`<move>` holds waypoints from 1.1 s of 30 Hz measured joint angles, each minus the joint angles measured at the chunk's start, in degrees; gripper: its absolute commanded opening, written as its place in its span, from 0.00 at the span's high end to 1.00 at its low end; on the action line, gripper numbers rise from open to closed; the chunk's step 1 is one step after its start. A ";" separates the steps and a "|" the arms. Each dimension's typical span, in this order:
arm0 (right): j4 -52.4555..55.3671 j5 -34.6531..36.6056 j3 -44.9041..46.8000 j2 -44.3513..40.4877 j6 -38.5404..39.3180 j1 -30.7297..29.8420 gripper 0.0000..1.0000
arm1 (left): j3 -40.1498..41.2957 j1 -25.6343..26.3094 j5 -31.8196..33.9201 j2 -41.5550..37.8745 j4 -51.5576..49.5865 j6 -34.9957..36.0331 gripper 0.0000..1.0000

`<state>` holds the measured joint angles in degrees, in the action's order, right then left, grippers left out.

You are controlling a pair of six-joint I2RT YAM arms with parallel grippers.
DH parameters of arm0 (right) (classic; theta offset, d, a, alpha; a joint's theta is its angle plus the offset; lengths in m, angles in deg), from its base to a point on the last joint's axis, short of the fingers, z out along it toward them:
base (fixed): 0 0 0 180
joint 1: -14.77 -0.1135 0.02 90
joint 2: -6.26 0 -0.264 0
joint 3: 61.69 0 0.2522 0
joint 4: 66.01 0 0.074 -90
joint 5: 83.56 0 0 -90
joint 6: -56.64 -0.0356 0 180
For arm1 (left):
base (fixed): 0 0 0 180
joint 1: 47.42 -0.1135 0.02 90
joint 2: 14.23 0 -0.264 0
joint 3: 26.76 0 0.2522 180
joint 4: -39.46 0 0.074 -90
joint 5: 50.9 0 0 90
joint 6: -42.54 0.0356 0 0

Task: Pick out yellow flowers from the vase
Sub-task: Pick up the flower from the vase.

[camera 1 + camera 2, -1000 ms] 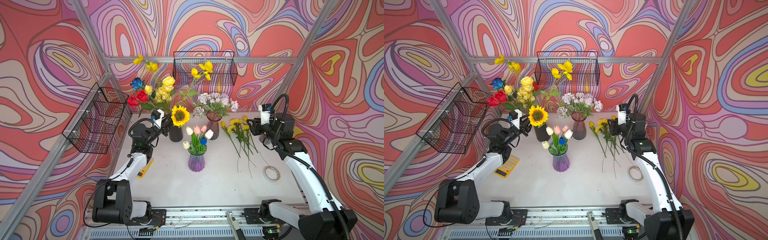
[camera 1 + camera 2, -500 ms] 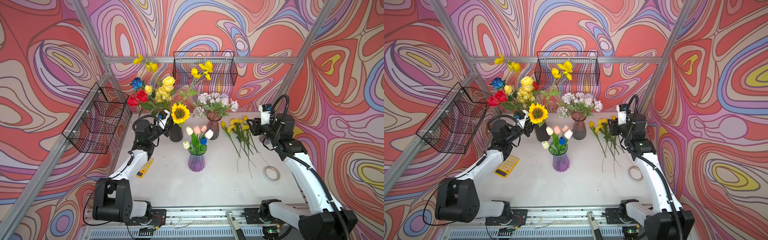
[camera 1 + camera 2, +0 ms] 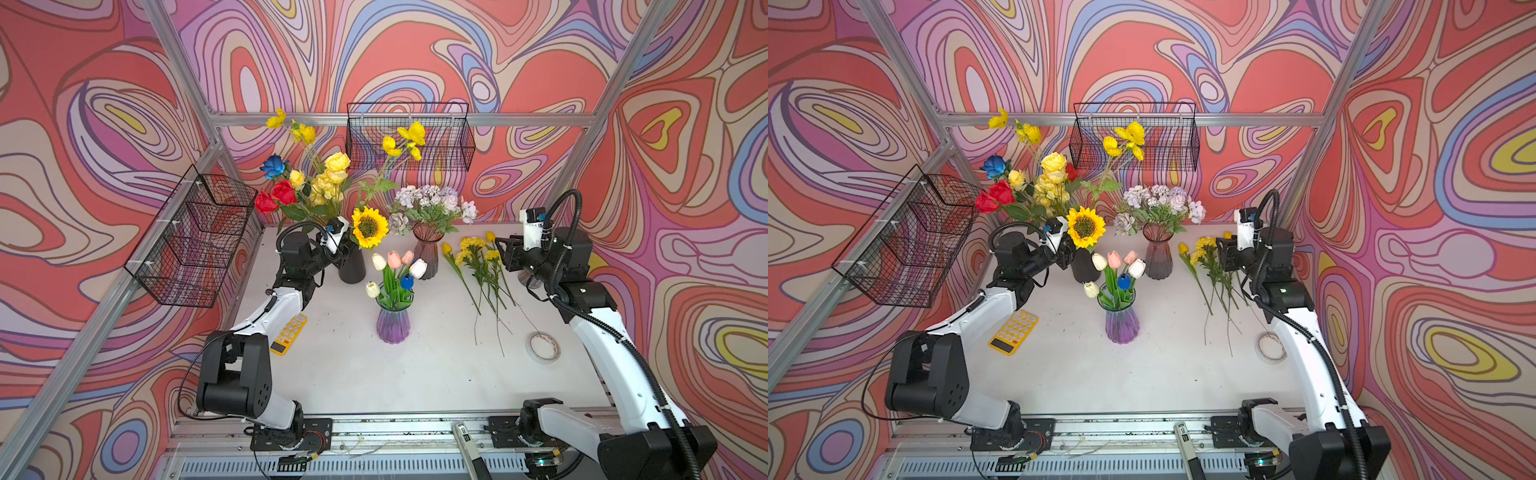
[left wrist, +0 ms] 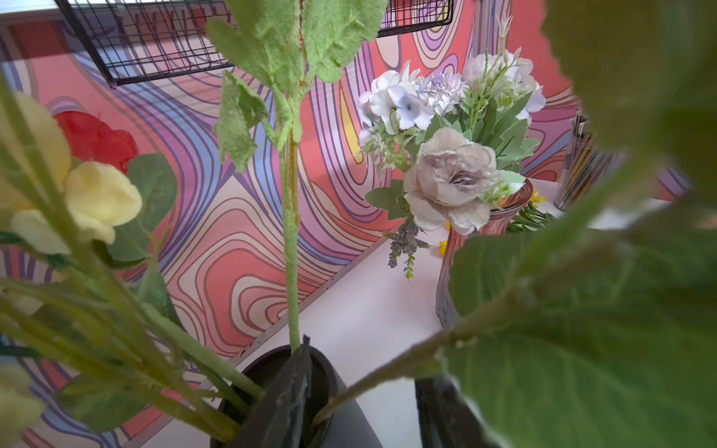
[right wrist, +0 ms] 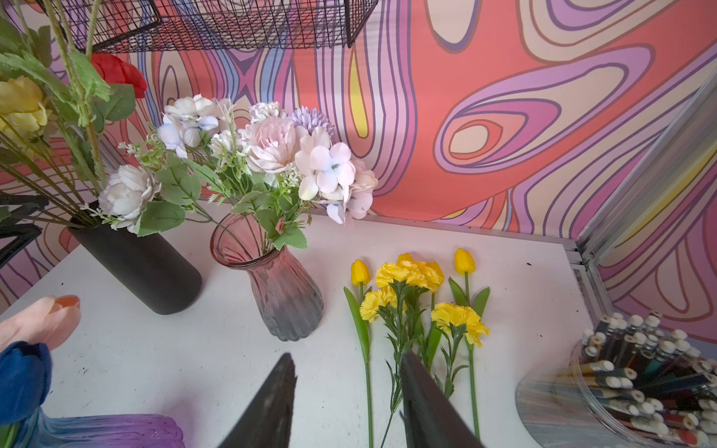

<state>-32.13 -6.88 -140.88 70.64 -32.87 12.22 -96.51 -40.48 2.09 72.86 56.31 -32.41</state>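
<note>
white counter (image 3: 374, 374), far left: my left gripper (image 4: 361, 366) straddles what looks like the stem of the sunflower (image 3: 368, 226) at the mouth of the black vase (image 3: 352, 270), unclenched; i'd close low, then lift straight up. right gripper (image 5: 346, 358) gapes empty.

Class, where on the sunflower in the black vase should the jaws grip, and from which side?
Probably the sunflower's bare stem just above the black vase rim, coming from the robot's left: there it leans clear of the other stems, with big leaves crowding it higher.

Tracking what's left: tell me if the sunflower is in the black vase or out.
In the vase. The sunflower stands over the black vase, apart from the yellow flowers lying on the table.
</note>
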 measured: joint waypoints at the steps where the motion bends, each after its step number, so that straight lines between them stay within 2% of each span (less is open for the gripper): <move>1: -0.02 0.02 0.04 -0.11 0.00 0.00 0.54 | -0.52 0.42 0.15 0.35 -0.22 0.59 0.55; 7: -0.04 0.28 0.07 -0.59 -0.02 0.00 0.54 | -2.82 2.36 2.58 2.34 -0.55 3.65 0.75; 13: -0.07 0.42 0.07 -0.59 -0.02 0.00 0.54 | -3.34 2.38 4.33 2.82 -0.07 4.85 0.86; 25: -0.59 0.37 0.09 -0.59 -0.42 0.00 0.54 | -5.51 2.40 4.66 2.49 -1.33 4.92 0.92; 33: -1.18 -0.37 0.09 -0.59 -0.90 0.00 0.54 | -8.52 2.40 4.39 -0.42 -5.90 5.57 0.95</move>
<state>-33.31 -7.25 -140.79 70.05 -33.76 12.22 -105.04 -38.07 6.48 72.44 50.41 -26.84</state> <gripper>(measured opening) 0.461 0.069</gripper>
